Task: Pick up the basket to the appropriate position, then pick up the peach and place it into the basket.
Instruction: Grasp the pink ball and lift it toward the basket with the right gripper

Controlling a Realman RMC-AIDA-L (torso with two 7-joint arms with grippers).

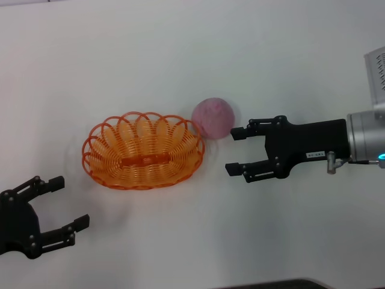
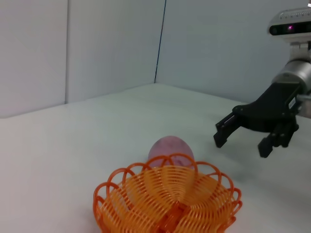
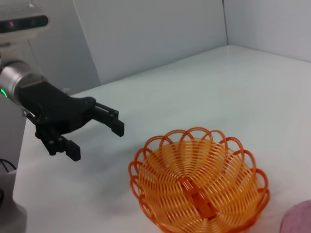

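The orange wire basket (image 1: 180,137) sits empty on the white table, left of centre. Against its far right rim rests the pink peach (image 1: 213,117). My right gripper (image 1: 236,151) hovers open just right of the basket, one fingertip (image 1: 239,133) close beside the peach, nothing between its fingers. My left gripper (image 1: 69,203) is open near the table's front left, apart from the basket. The left wrist view shows the basket (image 2: 121,194), the peach (image 2: 170,150) behind it and the right gripper (image 2: 242,142). The right wrist view shows the basket (image 3: 160,174), the peach's edge (image 3: 299,221) and the left gripper (image 3: 95,140).
The white table (image 1: 180,54) stretches bare around the basket. White walls (image 2: 112,43) stand at the table's far side. A dark edge shows at the table's front (image 1: 283,284).
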